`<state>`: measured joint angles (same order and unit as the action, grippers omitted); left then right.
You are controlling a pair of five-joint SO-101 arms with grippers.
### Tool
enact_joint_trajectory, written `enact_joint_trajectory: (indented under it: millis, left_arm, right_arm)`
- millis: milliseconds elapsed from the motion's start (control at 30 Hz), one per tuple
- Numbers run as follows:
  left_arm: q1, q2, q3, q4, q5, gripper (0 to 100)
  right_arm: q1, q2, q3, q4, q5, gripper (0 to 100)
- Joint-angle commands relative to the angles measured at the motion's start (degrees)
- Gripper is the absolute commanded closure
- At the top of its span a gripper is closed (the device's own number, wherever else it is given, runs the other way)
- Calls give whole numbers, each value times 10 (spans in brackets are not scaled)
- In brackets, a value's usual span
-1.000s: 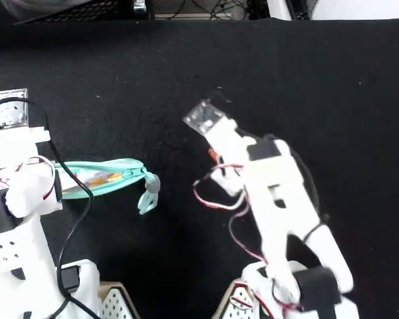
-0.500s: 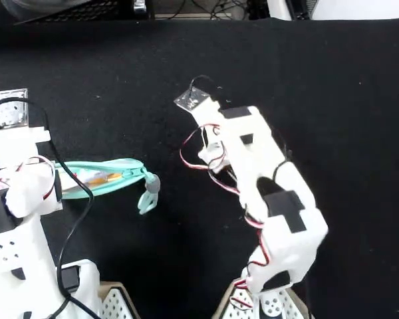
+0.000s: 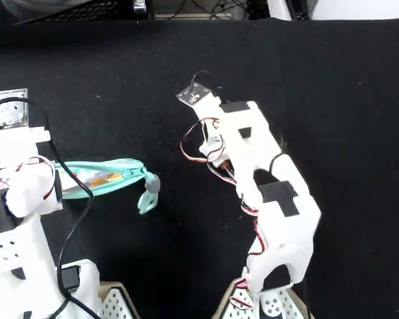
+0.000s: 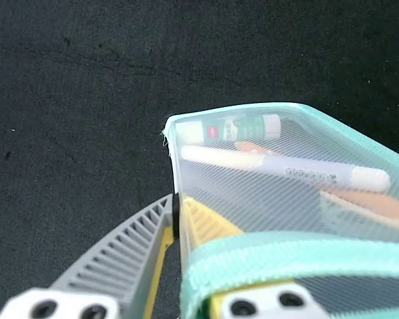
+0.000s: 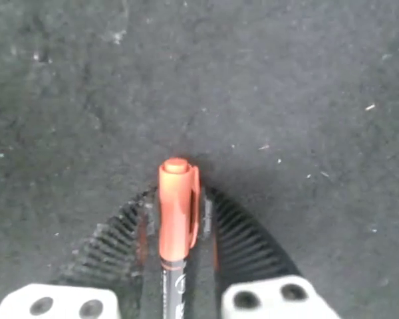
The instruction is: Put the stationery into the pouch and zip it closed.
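A teal mesh pouch is seen held above the black counter, in front of the left arm. Its long edge is turned upward and its mouth is parted, so that orange contents can be made out between the teal rims. A grey zip slider with a teal pull strap is found at the end nearest the counter's middle.

In the left wrist view, the left pincer is shown clamped on the pouch, the mesh wall being pinched between a grey ribbed finger and a yellow one. Through the mesh, a white tube with a green label, a white pen and a peach-coloured item can be seen.

The right arm is stretched over the counter's middle, well apart from the pouch. The right pincer is closed narrowly around an orange-capped pen, which lies on the dark counter, cap outward.
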<state>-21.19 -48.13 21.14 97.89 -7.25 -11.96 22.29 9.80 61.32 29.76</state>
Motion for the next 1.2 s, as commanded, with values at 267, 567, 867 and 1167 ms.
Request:
enact_joint_trajectory:
  millis: [267,567,867,1167]
  left_arm:
    - [9,5,14,-11,-4,967]
    - [9,6,13,-11,-4,967]
    - [9,6,13,-11,-4,967]
    - [9,5,13,-11,-4,967]
  right_arm:
    - [13,-475,172,4,-9,986]
    - [-120,-886,225,3,-158,986]
    - [-326,-1032,332,-274,-216,986]
    - [-454,-1044,433,-498,-197,986]
